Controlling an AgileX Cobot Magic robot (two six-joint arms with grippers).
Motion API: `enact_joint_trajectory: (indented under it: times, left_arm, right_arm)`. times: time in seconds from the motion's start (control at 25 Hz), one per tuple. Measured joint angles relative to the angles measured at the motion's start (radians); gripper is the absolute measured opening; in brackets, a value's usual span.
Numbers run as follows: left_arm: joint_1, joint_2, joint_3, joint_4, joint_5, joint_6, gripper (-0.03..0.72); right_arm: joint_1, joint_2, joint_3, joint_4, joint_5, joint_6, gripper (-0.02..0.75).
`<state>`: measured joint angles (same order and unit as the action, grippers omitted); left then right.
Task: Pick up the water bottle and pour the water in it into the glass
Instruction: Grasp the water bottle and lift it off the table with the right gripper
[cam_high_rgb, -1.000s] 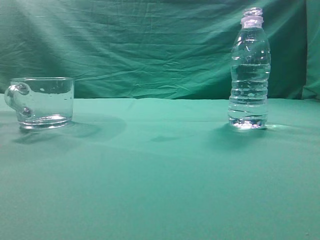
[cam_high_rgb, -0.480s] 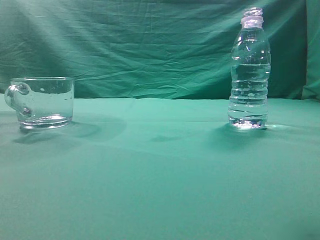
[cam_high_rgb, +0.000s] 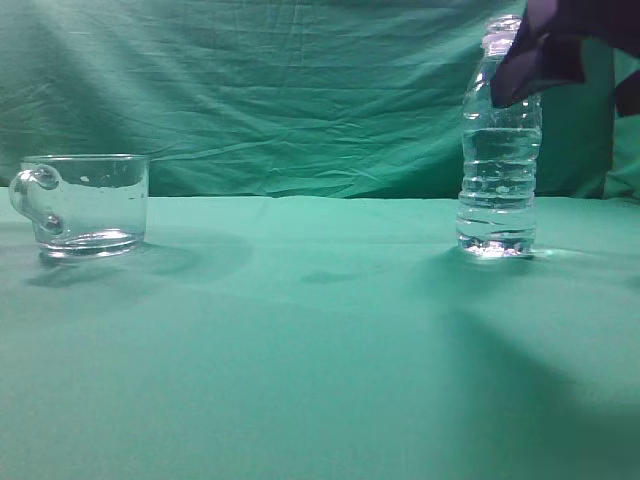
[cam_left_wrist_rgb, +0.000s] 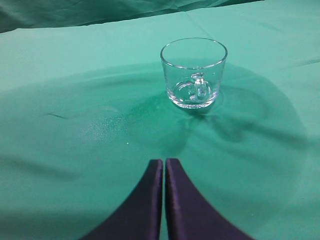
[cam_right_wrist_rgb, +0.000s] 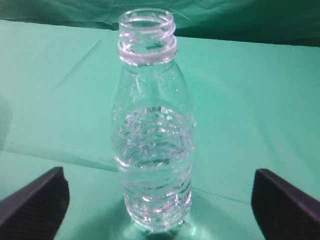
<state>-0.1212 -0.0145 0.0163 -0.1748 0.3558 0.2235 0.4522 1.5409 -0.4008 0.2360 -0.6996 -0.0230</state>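
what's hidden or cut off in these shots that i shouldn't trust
- Exterior view: the right tool is cut off by the top edge and covers part of the water bottle neck.
- Exterior view: the left tool is out of frame.
- Right wrist view: only the tips of the two fingers show at the bottom corners.
- Left wrist view: the glass looks empty, but any thin film of water is too faint to tell.

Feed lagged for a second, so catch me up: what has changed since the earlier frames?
The right gripper has come into the exterior view at top right, jaws open but still short of the water bottle, not gripping. Bottle, glass and shut left gripper show no change.
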Motion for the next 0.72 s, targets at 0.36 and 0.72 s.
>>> enact_joint_trajectory:
  times: [0.36,0.72]
  left_arm:
    - [0.0,0.0,0.0,0.0,0.0,0.0,0.0]
    - [0.0,0.0,0.0,0.0,0.0,0.0,0.0]
  right_arm:
    - [0.0,0.268,-0.121,-0.052,-0.169,0.072,0.645]
    - [0.0,0.4,-0.208,-0.054,-0.237,0.094,0.601]
